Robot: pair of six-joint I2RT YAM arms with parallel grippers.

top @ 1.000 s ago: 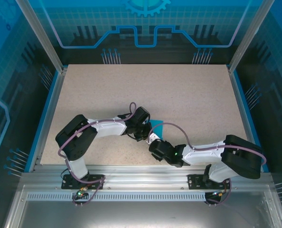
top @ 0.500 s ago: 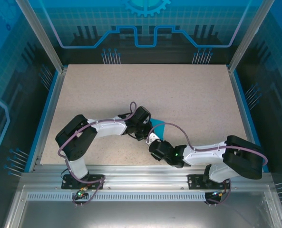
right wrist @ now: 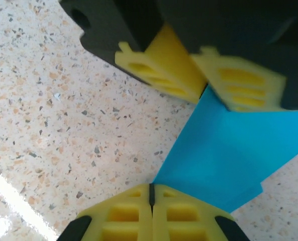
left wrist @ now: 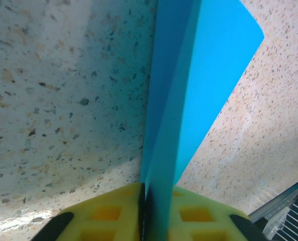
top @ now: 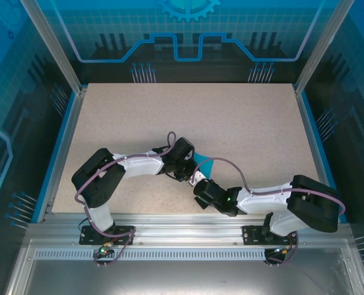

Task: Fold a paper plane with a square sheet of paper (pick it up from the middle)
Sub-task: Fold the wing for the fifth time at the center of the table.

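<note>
Both arms lie bent low over the speckled beige table (top: 188, 117), wrists meeting near the middle of its near edge. There the left gripper (left wrist: 146, 193) pinches the folded teal-blue paper sheet (left wrist: 199, 75). The right gripper (right wrist: 151, 193) is pressed fully closed, with the sheet's corner at its seam.

In the overhead view the left arm (top: 139, 165) rises from its base at lower left, bends at the elbow and sends its forearm rightward; the right arm (top: 264, 198) mirrors it from lower right, forearm running left; both wrists tip downward; the left gripper (top: 183, 169) and right gripper (top: 197, 180) sit just beside each other, slightly below frame centre; the left gripper's yellow pads (left wrist: 103, 216) clamp the paper (left wrist: 209, 75); the right gripper's pads (right wrist: 123, 213) are pressed together.
</note>
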